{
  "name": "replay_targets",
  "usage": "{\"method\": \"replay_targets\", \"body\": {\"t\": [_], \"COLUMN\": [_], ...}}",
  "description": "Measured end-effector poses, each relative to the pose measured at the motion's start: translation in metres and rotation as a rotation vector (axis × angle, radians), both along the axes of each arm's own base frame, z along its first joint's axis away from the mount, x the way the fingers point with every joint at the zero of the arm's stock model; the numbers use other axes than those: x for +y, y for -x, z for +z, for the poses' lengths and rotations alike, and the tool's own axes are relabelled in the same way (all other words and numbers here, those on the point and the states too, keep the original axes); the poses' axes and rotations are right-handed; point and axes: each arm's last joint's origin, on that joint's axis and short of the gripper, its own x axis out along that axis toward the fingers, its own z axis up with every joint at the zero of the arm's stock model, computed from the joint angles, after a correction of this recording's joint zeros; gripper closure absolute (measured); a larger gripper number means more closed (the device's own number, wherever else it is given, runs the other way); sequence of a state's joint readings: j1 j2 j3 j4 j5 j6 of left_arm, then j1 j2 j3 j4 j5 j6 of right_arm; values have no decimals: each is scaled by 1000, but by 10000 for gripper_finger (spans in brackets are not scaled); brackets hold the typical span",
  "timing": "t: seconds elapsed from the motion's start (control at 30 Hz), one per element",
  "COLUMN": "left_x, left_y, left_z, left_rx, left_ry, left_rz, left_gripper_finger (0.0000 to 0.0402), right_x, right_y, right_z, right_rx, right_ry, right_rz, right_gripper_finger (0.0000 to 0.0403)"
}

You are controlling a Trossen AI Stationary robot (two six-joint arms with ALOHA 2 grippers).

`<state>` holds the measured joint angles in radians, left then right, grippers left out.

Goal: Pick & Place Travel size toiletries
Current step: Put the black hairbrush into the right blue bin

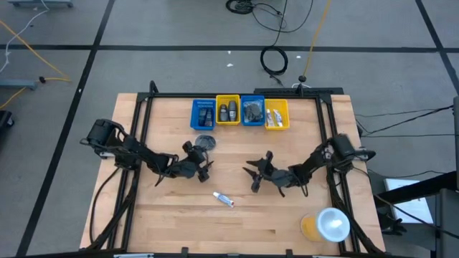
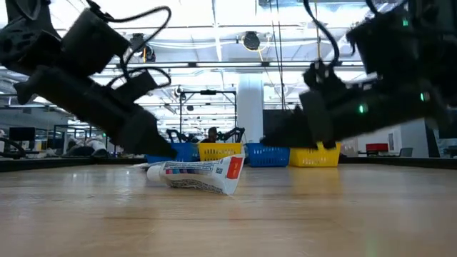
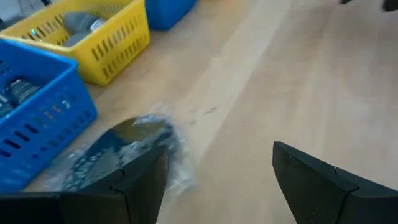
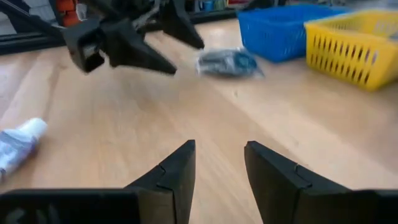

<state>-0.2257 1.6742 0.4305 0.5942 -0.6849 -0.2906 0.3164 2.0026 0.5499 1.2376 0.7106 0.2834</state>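
Setting: robotics lab hall where I work. Wooden surface [image 1: 179, 222] on grey tiled floor [image 1: 179, 29]; loose cables [image 1: 272, 61]; ceiling strip lights [image 2: 214, 32], white pillar [image 2: 250, 107], further arm rigs [image 2: 207, 135] at distant benches behind.

- A small white printed tube with a white cap [image 1: 223, 198] lies flat on the bare wood, near the table's front middle.
- A dark round pouch in clear crinkled plastic [image 1: 204, 142] lies just before the far-left blue bin.
- More small dark bottles [image 1: 228, 112] and tubes sit inside the far bins.

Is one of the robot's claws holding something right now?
No. The left gripper is open, with the dark pouch on the table beside one finger. The right gripper is open too, over bare wood.
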Motion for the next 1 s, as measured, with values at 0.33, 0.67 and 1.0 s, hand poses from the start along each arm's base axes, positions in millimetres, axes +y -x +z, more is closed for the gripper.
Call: {"method": "replay_targets", "body": {"t": [0.33, 0.67, 1.0], "left_x": [40, 62, 58], "left_y": [-7, -7, -8], "left_z": [2, 0, 0], "left_rx": [252, 288, 268], "left_ry": [-41, 14, 78], "left_rz": [-27, -69, -86], "left_gripper_finger": [117, 193, 378], "right_x": [-9, -9, -9], "right_y": [1, 1, 1], "right_z": [-28, -27, -27], "right_rx": [10, 6, 6], "right_ry": [-70, -71, -72], "right_rz": [-47, -47, -47], "right_gripper_finger": [273, 273, 273]}}
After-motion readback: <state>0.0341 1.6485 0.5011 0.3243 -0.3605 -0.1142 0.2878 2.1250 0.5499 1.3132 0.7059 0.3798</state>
